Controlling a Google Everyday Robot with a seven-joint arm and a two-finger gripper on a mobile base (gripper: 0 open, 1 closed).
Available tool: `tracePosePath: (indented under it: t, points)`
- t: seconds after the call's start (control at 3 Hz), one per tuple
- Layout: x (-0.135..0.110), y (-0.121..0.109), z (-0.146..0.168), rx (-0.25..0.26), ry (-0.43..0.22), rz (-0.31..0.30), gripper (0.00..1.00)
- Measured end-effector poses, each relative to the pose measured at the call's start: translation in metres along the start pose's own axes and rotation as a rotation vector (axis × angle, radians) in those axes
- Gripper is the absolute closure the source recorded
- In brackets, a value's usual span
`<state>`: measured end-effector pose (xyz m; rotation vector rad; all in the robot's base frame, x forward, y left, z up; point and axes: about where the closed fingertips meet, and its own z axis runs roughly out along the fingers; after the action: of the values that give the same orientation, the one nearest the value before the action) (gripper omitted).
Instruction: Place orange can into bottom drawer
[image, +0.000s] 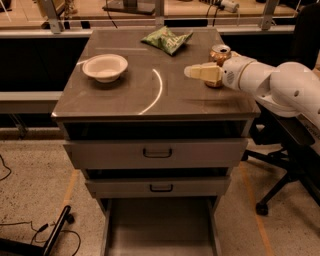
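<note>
One camera view looks down on a grey metal cabinet (125, 102) from the front.

1. Gripper (196, 73): it sits low over the right side of the cabinet top and points left, at the end of a white arm (285, 87) that enters from the right edge. It is parted, but whether it has hold of anything cannot be told.
2. Orange can (220, 51): it stands upright on the right rear part of the cabinet top, directly behind the gripper, which covers its middle. Contact between the two cannot be confirmed.
3. Bottom drawer (160, 225): it is pulled out toward the camera and its flat floor is exposed. The two drawer fronts (157, 152) above it are pushed in.
4. Other items on the top: a white bowl (105, 67) at the left and a green snack bag (166, 39) at the rear centre, both well apart from the can.
5. A black office chair (295, 165) stands to the right of the cabinet.
</note>
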<state>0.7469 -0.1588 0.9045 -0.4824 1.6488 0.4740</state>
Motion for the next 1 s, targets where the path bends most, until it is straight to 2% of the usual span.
tracePosePath:
  t: [0.33, 1.0]
  points:
    - [0.0042, -0.0023, 0.0004, 0.01, -0.005, 0.011, 0.0]
    - [0.0079, -0.0012, 0.0024, 0.019, 0.0, 0.018, 0.41]
